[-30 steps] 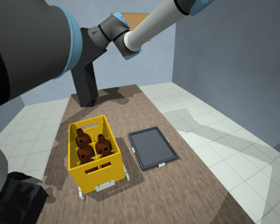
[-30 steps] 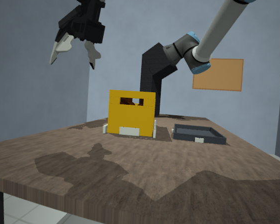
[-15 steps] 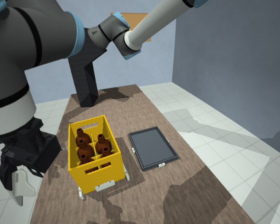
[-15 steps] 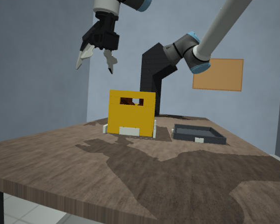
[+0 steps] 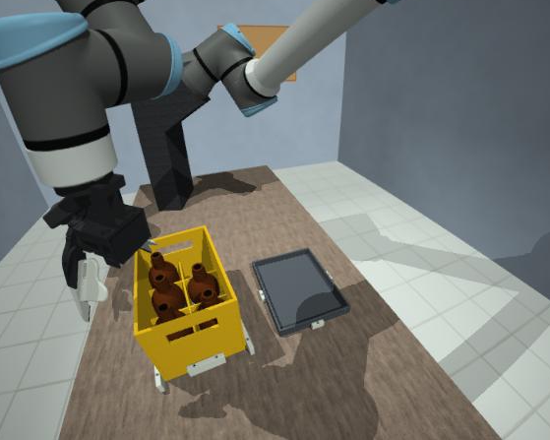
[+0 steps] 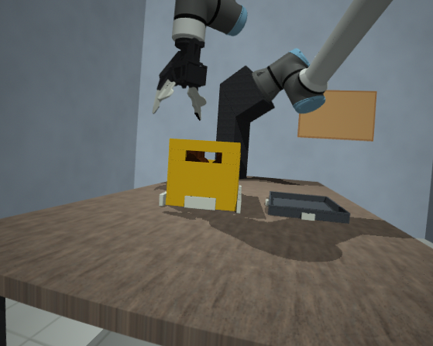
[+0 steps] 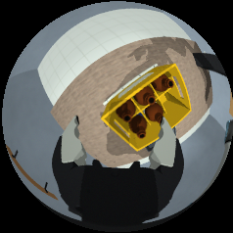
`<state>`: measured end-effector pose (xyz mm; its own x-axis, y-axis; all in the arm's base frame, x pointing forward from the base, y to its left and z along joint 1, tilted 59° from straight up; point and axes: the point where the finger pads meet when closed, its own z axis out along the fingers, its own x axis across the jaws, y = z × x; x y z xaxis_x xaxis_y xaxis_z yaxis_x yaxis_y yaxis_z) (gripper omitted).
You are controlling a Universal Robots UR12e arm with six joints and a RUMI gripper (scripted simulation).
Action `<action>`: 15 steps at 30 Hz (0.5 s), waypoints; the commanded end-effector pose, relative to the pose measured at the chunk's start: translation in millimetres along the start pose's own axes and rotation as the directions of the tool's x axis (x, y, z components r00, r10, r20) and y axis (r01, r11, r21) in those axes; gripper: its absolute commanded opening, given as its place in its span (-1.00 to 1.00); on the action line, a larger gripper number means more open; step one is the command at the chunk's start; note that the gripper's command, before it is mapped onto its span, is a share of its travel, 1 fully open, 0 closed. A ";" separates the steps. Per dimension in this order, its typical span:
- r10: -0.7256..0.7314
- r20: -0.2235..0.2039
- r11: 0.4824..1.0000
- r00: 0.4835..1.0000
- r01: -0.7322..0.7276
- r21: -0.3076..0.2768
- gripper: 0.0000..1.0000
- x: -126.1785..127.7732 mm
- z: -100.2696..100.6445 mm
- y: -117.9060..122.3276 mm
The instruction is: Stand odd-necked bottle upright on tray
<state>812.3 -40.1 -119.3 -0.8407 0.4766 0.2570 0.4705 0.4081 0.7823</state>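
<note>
The yellow crate (image 5: 203, 345) (image 6: 202, 181) (image 7: 182, 114) stands on the table with several brown bottles upright in its cells. In the top view the left row holds a rear bottle (image 5: 161, 271), a middle bottle (image 5: 168, 295) and a front bottle (image 5: 170, 314). The right row holds two more bottles, one (image 5: 203, 285) behind the other (image 5: 209, 301); its rear cell is empty. I cannot tell which neck differs. The dark grey tray (image 5: 296, 284) (image 6: 326, 217) lies right of the crate and is empty. My gripper (image 6: 176, 116) (image 7: 118, 116) is open and empty, above the crate's height.
White blocks sit at the foot of the crate, one at its front (image 5: 206, 364) (image 6: 200, 203), and others at the tray's edges, one at its front (image 5: 317, 324) (image 6: 308, 217). The arm's black pedestal (image 5: 165, 166) (image 6: 233, 131) stands behind the crate. The crate walls rise around the bottles.
</note>
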 end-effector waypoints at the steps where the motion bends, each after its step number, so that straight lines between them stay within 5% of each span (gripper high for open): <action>1: 0.050 0.019 0.998 0.999 -0.049 -0.047 1.00 45.9 -2.3 -6.1; 7: 0.085 0.021 0.993 0.996 -0.083 -0.078 1.00 77.9 -0.8 -8.4; 15: 0.093 0.022 0.992 0.995 -0.091 -0.085 1.00 85.6 -0.4 -8.7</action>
<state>743.5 -4.4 -107.1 -0.7948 0.5191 0.3144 0.5174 0.3088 0.7981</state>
